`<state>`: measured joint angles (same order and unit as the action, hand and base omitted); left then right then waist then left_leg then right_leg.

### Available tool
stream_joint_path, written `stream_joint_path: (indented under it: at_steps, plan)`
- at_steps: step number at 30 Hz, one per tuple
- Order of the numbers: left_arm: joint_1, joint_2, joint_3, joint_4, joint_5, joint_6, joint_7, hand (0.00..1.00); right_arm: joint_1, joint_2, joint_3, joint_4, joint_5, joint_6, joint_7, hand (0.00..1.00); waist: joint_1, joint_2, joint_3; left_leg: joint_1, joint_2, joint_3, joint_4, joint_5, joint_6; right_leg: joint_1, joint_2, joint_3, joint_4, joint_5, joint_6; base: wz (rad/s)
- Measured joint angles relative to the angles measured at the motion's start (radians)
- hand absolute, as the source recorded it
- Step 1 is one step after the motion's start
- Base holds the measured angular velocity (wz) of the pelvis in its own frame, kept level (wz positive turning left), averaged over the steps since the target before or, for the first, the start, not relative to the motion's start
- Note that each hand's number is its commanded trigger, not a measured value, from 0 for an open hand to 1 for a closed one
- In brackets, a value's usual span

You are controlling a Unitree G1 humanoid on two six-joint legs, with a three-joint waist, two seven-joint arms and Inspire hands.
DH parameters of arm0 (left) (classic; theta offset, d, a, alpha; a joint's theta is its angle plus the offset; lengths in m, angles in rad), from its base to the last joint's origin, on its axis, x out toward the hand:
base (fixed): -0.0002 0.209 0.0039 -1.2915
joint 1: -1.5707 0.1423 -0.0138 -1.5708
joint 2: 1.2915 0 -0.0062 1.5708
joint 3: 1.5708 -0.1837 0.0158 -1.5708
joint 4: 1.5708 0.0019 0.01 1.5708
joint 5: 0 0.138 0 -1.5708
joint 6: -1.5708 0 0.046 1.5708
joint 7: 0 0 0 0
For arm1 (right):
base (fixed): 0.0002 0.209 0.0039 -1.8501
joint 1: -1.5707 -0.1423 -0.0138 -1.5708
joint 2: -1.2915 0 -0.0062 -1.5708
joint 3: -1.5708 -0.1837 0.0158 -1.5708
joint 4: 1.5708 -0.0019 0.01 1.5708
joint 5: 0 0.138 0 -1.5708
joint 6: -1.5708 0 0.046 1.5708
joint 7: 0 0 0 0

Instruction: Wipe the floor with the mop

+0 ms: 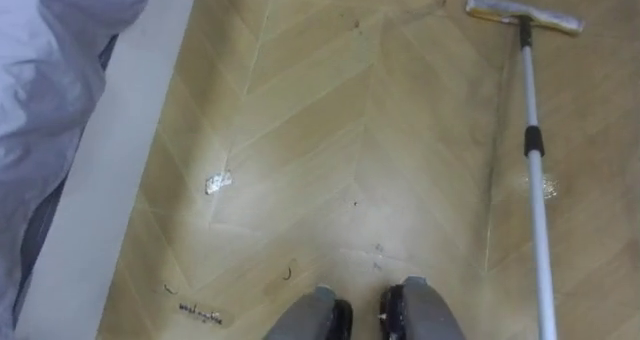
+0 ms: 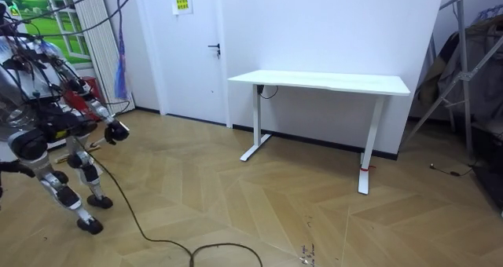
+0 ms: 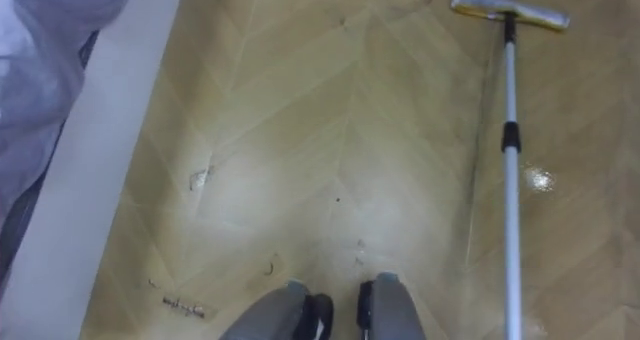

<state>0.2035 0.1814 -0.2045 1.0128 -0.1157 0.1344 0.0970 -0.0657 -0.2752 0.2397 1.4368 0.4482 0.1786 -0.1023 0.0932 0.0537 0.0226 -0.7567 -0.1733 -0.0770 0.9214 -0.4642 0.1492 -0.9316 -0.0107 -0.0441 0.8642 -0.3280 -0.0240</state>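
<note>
A mop lies along the floor on my right side. Its flat head point(image 1: 523, 13) rests far ahead at the upper right, and its silver pole point(image 1: 536, 180) with a black collar runs back toward me past the lower right edge. In the room view I stand bent forward at the room view's left, and one dark hand point(image 2: 116, 130), which I take for my left, reaches out in front of my body. Its grip is too small to read. A crumpled white scrap point(image 1: 218, 182) lies on the wood floor ahead to my left.
A bed's pale edge point(image 1: 110, 180) with grey-blue bedding point(image 1: 45, 90) runs along my left. Small bits of litter point(image 1: 200, 312) lie by my left foot. A wet shine point(image 1: 545, 187) sits beside the pole. A white desk point(image 2: 318, 82) stands by the far wall.
</note>
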Motion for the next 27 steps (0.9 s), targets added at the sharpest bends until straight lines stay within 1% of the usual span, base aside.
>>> stream_joint_path:
  at_steps: [1, 2, 3, 4, 5, 6, 7, 8, 9, 10, 11, 12, 13, 15, 16, 17, 18, 19, 20, 21, 22, 23, 24, 25, 26, 27]
  plan:
    - [0.0, 0.0, 0.001, 0.006, -0.001, 0.004, 0.0, 0.0, 0.001, 0.004, -0.002, 0.0, 0.0, 0.004, -0.001, 1.0, 0.0, -0.001, -0.0008, 0.013, 0.0, -0.003, 0.0, -0.007, -0.004, 0.015, -0.005, -0.011, -0.001, 0.008, -0.01, 0.24]
    - [-0.001, -0.001, 0.006, 0.024, -0.01, 0.01, 0.003, 0.0, -0.002, 0.006, -0.006, 0.0, 0.0, 0.013, 0.0, 1.0, 0.001, -0.01, 0.0026, 0.034, 0.001, -0.004, 0.003, -0.021, -0.014, 0.041, -0.015, -0.027, 0.002, 0.035, -0.025, 0.19]
    - [-0.001, -0.002, 0.007, 0.044, -0.014, 0.014, 0.011, 0.0, -0.012, 0.006, -0.006, 0.002, 0.0, 0.021, -0.004, 1.0, 0.0, -0.024, 0.0038, 0.05, 0.006, 0.0, 0.013, -0.033, -0.032, 0.056, -0.025, -0.041, 0.022, 0.032, -0.044, 0.19]
    - [-0.001, -0.003, 0.007, 0.051, -0.018, 0.017, 0.013, 0.0, -0.019, 0.005, -0.006, 0.004, 0.0, 0.024, -0.004, 1.0, 0.001, -0.03, 0.0014, 0.053, 0.01, 0.002, 0.019, -0.037, -0.04, 0.061, -0.024, -0.045, 0.028, 0.021, -0.048, 0.2]
    - [-0.003, -0.009, 0.017, 0.053, -0.037, 0.024, 0.02, 0.0, -0.051, 0.0, -0.007, 0.004, -0.005, 0.031, -0.004, 1.0, 0.005, -0.035, 0.0006, 0.052, 0.031, 0.017, 0.036, -0.041, -0.046, 0.073, -0.021, -0.063, 0.027, 0.01, -0.058, 0.15]
    - [-0.012, -0.014, 0.028, 0.054, -0.041, 0.03, 0.02, 0.0, -0.079, -0.004, -0.008, 0.005, -0.005, 0.033, -0.005, 1.0, 0.016, -0.042, -0.0002, 0.052, 0.053, 0.039, 0.048, -0.039, -0.049, 0.082, -0.015, -0.073, 0.025, 0.009, -0.06, 0.14]
    - [-0.019, -0.017, 0.032, 0.057, -0.041, 0.033, 0.02, 0.0, -0.094, -0.006, -0.013, 0.007, -0.006, 0.033, -0.004, 1.0, 0.023, -0.046, -0.001, 0.057, 0.064, 0.053, 0.048, -0.038, -0.052, 0.086, -0.013, -0.076, 0.023, 0.009, -0.062, 0.12]
    - [-0.026, -0.023, 0.044, 0.058, -0.042, 0.033, 0.02, 0.0, -0.125, -0.009, -0.022, 0.015, -0.008, 0.032, 0.002, 1.0, 0.025, -0.05, 0.001, 0.071, 0.078, 0.065, 0.038, -0.037, -0.053, 0.102, -0.012, -0.086, 0.013, 0.01, -0.068, 0.17]
    - [-0.035, -0.025, 0.045, 0.061, -0.045, 0.033, 0.021, 0.0, -0.161, -0.01, -0.028, 0.019, -0.007, 0.026, 0.019, 1.0, 0.025, -0.049, 0.002, 0.092, 0.092, 0.073, 0.011, -0.037, -0.053, 0.125, -0.009, -0.099, -0.011, 0.014, -0.074, 0.2]
    - [-0.039, -0.025, 0.046, 0.06, -0.043, 0.031, 0.023, 0.0, -0.179, -0.008, -0.029, 0.019, -0.008, 0.019, 0.027, 1.0, 0.026, -0.05, 0.0027, 0.106, 0.095, 0.073, -0.012, -0.036, -0.054, 0.136, -0.007, -0.102, -0.027, 0.02, -0.076, 0.16]
    - [-0.045, -0.025, 0.048, 0.06, -0.043, 0.027, 0.029, 0.0, -0.213, -0.003, -0.04, 0.018, -0.007, 0.012, 0.041, 1.0, 0.024, -0.053, 0.0061, 0.139, 0.101, 0.07, -0.057, -0.034, -0.057, 0.163, -0.001, -0.108, -0.06, 0.032, -0.08, 0.11]
    - [-0.051, -0.024, 0.049, 0.066, -0.043, 0.025, 0.031, 0.0, -0.233, 0.0, -0.047, 0.017, -0.007, 0.006, 0.055, 1.0, 0.029, -0.053, 0.0074, 0.171, 0.111, 0.071, -0.097, -0.032, -0.057, 0.195, 0.006, -0.116, -0.094, 0.043, -0.085, 0.11]
    - [-0.058, -0.023, 0.05, 0.076, -0.04, 0.024, 0.031, 0.0, -0.236, 0.001, -0.049, 0.012, -0.007, 0.006, 0.062, 1.0, 0.033, -0.053, 0.0078, 0.192, 0.115, 0.07, -0.118, -0.03, -0.056, 0.214, 0.009, -0.118, -0.109, 0.047, -0.086, 0.13]
    - [-0.083, -0.022, 0.072, 0.109, -0.02, 0.028, 0.031, 0.0, -0.23, 0.007, -0.066, 0.007, -0.007, -0.002, 0.071, 1.0, 0.038, -0.06, 0.0125, 0.27, 0.127, 0.077, -0.191, -0.003, -0.063, 0.296, 0.019, -0.124, -0.176, 0.064, -0.087, 0.16]
    - [-0.085, -0.021, 0.075, 0.109, -0.017, 0.028, 0.032, 0.0, -0.226, 0.009, -0.066, 0.006, -0.007, -0.004, 0.073, 1.0, 0.037, -0.061, 0.0132, 0.29, 0.128, 0.077, -0.212, 0.006, -0.064, 0.319, 0.022, -0.124, -0.196, 0.071, -0.087, 0.17]
    - [-0.089, -0.019, 0.078, 0.106, -0.01, 0.027, 0.033, 0.0, -0.215, 0.009, -0.065, 0.006, -0.008, -0.004, 0.077, 1.0, 0.032, -0.061, 0.014, 0.332, 0.13, 0.072, -0.258, 0.025, -0.067, 0.364, 0.024, -0.132, -0.243, 0.084, -0.088, 0.18]
    - [-0.095, -0.017, 0.087, 0.105, -0.009, 0.026, 0.04, 0.0, -0.19, 0.009, -0.065, 0.005, -0.003, -0.006, 0.082, 1.0, 0.03, -0.061, 0.0141, 0.38, 0.134, 0.071, -0.314, 0.046, -0.071, 0.413, 0.028, -0.137, -0.293, 0.102, -0.087, 0.2]
    - [-0.097, -0.017, 0.088, 0.104, -0.007, 0.025, 0.048, 0.0, -0.176, 0.01, -0.064, 0.005, -0.003, -0.007, 0.083, 1.0, 0.028, -0.061, 0.0138, 0.405, 0.137, 0.074, -0.341, 0.056, -0.072, 0.44, 0.031, -0.138, -0.321, 0.109, -0.086, 0.18]
    - [-0.098, -0.012, 0.091, 0.106, 0.001, 0.018, 0.053, 0.0, -0.144, 0.014, -0.063, 0.002, 0.001, -0.01, 0.083, 1.0, 0.025, -0.062, 0.0131, 0.459, 0.143, 0.076, -0.4, 0.076, -0.076, 0.494, 0.039, -0.142, -0.377, 0.127, -0.085, 0.13]
    - [-0.097, -0.01, 0.106, 0.105, 0.018, 0.012, 0.053, 0.0, -0.104, 0.022, -0.064, -0.007, 0.001, -0.015, 0.084, 1.0, 0.021, -0.063, 0.0112, 0.518, 0.149, 0.076, -0.465, 0.099, -0.08, 0.554, 0.05, -0.142, -0.439, 0.148, -0.084, 0.09]
    - [-0.096, -0.01, 0.115, 0.106, 0.026, 0.01, 0.053, 0.0, -0.082, 0.026, -0.065, -0.015, 0.003, -0.017, 0.085, 1.0, 0.019, -0.062, 0.009, 0.546, 0.152, 0.076, -0.5, 0.111, -0.081, 0.584, 0.054, -0.145, -0.474, 0.16, -0.086, 0.04]
    - [-0.094, -0.011, 0.128, 0.107, 0.032, 0.006, 0.055, 0.0, -0.041, 0.035, -0.065, -0.023, 0.006, -0.028, 0.09, 1.0, 0.013, -0.06, 0.005, 0.599, 0.158, 0.073, -0.561, 0.133, -0.085, 0.639, 0.064, -0.147, -0.531, 0.183, -0.086, -0.03]
    - [-0.09, -0.011, 0.139, 0.107, 0.031, -0.001, 0.065, 0.0, -0.003, 0.045, -0.064, -0.041, 0.013, -0.037, 0.092, 1.0, 0.012, -0.06, 0.003, 0.651, 0.16, 0.075, -0.618, 0.152, -0.088, 0.68, 0.07, -0.15, -0.571, 0.196, -0.089, -0.04]
    - [-0.088, -0.013, 0.148, 0.107, 0.031, -0.005, 0.07, 0.0, 0.02, 0.05, -0.064, -0.047, 0.018, -0.043, 0.095, 1.0, 0.009, -0.059, 0.0014, 0.67, 0.161, 0.075, -0.636, 0.158, -0.089, 0.697, 0.072, -0.151, -0.582, 0.198, -0.09, 0.0]
    - [-0.08, -0.014, 0.163, 0.105, 0.03, -0.014, 0.076, 0.0, 0.054, 0.062, -0.064, -0.064, 0.019, -0.051, 0.094, 1.0, 0.0, -0.059, -0.0087, 0.706, 0.161, 0.078, -0.66, 0.173, -0.091, 0.731, 0.075, -0.151, -0.607, 0.2, -0.09, 0.0]
    - [-0.069, -0.014, 0.175, 0.106, 0.029, -0.019, 0.084, 0.0, 0.08, 0.076, -0.065, -0.072, 0.018, -0.056, 0.094, 1.0, -0.01, -0.062, -0.0168, 0.738, 0.162, 0.091, -0.684, 0.186, -0.099, 0.76, 0.076, -0.147, -0.624, 0.201, -0.09, 0.0]
